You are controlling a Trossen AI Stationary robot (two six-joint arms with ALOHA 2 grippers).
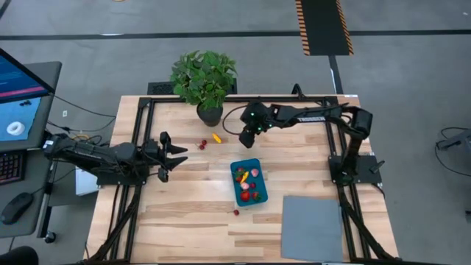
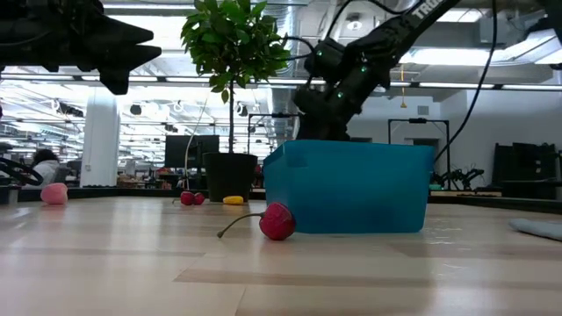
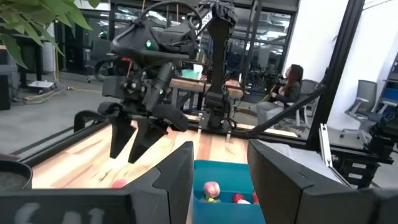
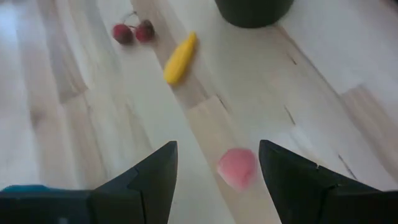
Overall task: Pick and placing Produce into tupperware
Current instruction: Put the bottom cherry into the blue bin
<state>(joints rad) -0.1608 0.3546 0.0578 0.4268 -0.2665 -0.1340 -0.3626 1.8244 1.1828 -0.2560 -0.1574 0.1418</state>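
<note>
The teal-blue tub (image 1: 249, 182) (image 2: 351, 187) stands mid-table and holds several red, pink and yellow pieces. My right gripper (image 1: 245, 138) (image 4: 217, 149) hangs open above the table near the plant pot. Below it a pink piece (image 4: 237, 168) (image 3: 117, 183) lies on the wood, in line with the gap between the fingers. A yellow piece (image 1: 216, 137) (image 4: 180, 58) and a pair of red cherries (image 1: 203, 145) (image 4: 133, 32) lie farther left. A stemmed red piece (image 1: 236, 212) (image 2: 277, 221) rests by the tub's near side. My left gripper (image 1: 175, 153) (image 3: 221, 180) waits open at the left.
A leafy potted plant (image 1: 206, 85) stands at the far edge beside my right gripper. A flat grey mat (image 1: 313, 227) lies at the near right corner. Another pink piece (image 2: 54, 193) sits at the left under my left arm. A seated person (image 3: 287, 84) is beyond the table.
</note>
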